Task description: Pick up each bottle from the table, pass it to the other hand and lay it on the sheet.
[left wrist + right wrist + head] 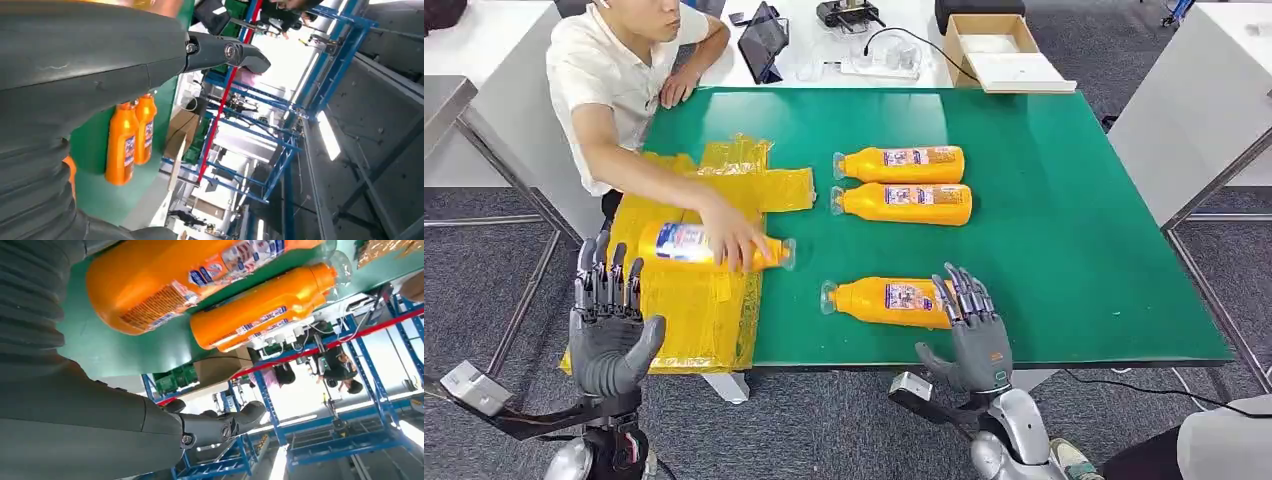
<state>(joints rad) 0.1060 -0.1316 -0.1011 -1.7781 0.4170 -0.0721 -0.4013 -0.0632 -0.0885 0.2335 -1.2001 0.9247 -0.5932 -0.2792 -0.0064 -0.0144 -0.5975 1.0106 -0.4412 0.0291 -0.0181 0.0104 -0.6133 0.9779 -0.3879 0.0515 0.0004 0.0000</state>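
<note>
green table (1074,230), both robot hands spread, empty: left robot hand (609,325), right robot hand (972,335)

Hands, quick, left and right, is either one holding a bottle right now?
Left hand: open, holds nothing, raised beside the yellow sheet.
Right hand: open, holds nothing, fingers apart just in front of the nearest bottle.

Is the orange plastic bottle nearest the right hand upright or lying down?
Lying down: the orange plastic bottle rests on its side on the green table, cap pointing left.
</note>
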